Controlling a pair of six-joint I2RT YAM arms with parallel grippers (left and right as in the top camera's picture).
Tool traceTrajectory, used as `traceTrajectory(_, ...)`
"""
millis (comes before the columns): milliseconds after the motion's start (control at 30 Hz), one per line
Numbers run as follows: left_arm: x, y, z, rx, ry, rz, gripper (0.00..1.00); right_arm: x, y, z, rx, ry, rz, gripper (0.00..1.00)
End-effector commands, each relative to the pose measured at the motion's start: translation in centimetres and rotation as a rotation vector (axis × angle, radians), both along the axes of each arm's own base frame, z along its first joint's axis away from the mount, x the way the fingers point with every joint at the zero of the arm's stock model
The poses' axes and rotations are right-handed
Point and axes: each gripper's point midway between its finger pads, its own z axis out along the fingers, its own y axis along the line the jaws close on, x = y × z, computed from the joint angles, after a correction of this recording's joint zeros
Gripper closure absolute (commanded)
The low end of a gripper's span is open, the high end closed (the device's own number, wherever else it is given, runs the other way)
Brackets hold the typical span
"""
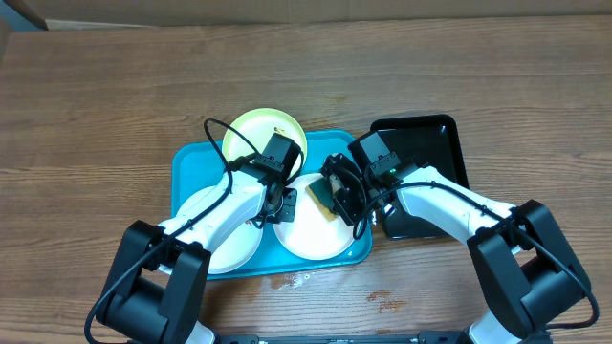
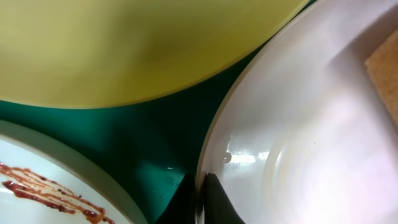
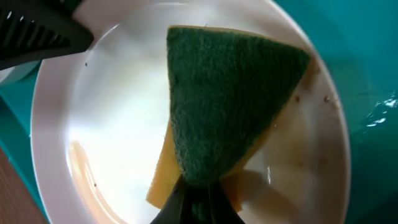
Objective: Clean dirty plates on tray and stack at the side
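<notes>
Your right pincer (image 3: 196, 196) grips the sponge (image 3: 230, 93) tight, and the sponge rests on the right-hand white plate (image 3: 106, 118) in the tray (image 1: 186, 162). Your left pincer (image 1: 280, 201) pinches that plate's left rim, so the right arm is the one to rub.

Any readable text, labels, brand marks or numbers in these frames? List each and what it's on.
None readable: no lettering shows on the turquoise tray, the yellow-green plate, the middle white plate, the sponge or the black tray.
</notes>
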Motion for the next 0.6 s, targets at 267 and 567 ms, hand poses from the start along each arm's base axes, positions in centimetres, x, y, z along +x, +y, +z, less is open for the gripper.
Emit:
traceTrajectory(267,-1.4,1.0,-1.2,0.049,0.048,-0.028,0.96,3.3,0.0,-1.8,-0.026,-0.113,-0.042,0.96)
traceTrajectory(567,-1.5,1.0,-1.2,0.05,0.049,-0.028,0.96,5.6,-0.6,-1.9,-0.073,-0.217,-0.086,0.96)
